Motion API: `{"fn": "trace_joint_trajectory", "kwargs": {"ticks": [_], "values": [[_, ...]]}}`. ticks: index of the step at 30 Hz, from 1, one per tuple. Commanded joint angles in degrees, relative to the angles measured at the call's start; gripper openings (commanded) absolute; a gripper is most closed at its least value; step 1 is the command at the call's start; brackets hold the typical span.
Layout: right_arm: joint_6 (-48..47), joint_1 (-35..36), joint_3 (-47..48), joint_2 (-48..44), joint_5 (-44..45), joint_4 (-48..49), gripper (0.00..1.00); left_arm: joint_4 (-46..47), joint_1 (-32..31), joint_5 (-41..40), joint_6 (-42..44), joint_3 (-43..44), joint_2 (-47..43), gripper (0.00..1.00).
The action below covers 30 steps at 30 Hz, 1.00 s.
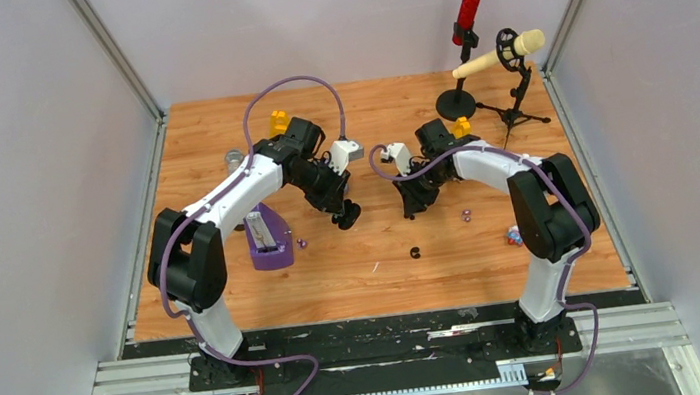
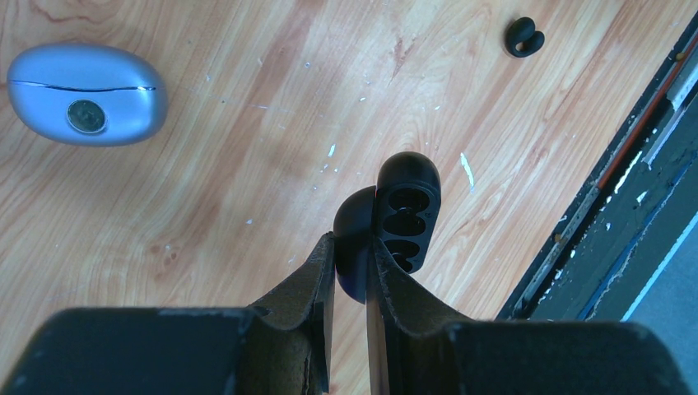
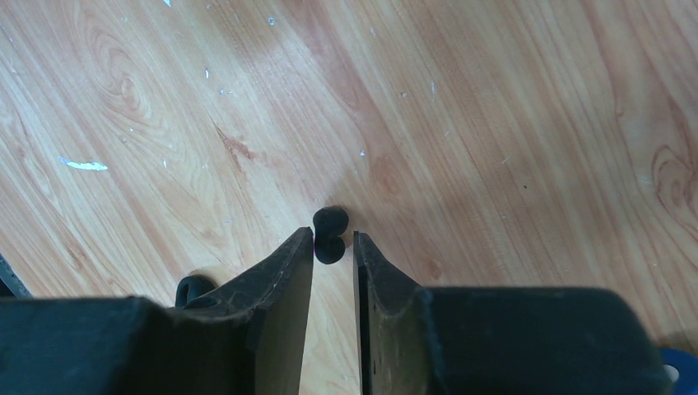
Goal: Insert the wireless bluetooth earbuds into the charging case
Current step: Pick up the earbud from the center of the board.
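My left gripper [image 2: 352,247] is shut on the lid of an open black charging case [image 2: 407,210], held well above the wood with its empty cavities showing. That case [image 1: 348,216] is at mid-table in the top view. One black curled earbud [image 2: 524,37] lies loose on the table [image 1: 416,251]. Another black earbud [image 3: 331,234] sits at the tips of my right gripper [image 3: 333,239]. The jaws stand narrowly apart around it, the bud against the left finger and a sliver of wood showing on the other side. Tiny purple buds [image 1: 302,244] [image 1: 466,213] lie on the table.
A closed pale blue pebble case [image 2: 86,95] lies beyond the left gripper. A purple stand [image 1: 269,243] sits under the left arm. A small red-and-blue bottle [image 1: 513,235] is by the right arm's base. Two microphones on stands [image 1: 470,1] [image 1: 500,53] occupy the back right.
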Motion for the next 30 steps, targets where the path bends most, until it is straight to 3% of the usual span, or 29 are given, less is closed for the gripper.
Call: {"fn": "trace_joint_trajectory", "kwargs": {"ticks": [1, 30], "values": [[-0.7, 0.7, -0.4, 0.1, 0.2, 1.8, 0.26, 0.3, 0.3, 1.5, -0.3, 0.6, -2.2, 0.17], [-1.2, 1.1, -0.7, 1.1, 2.0, 1.5, 0.24, 0.1, 0.2, 2.0, -0.3, 0.7, -2.4, 0.17]]}}
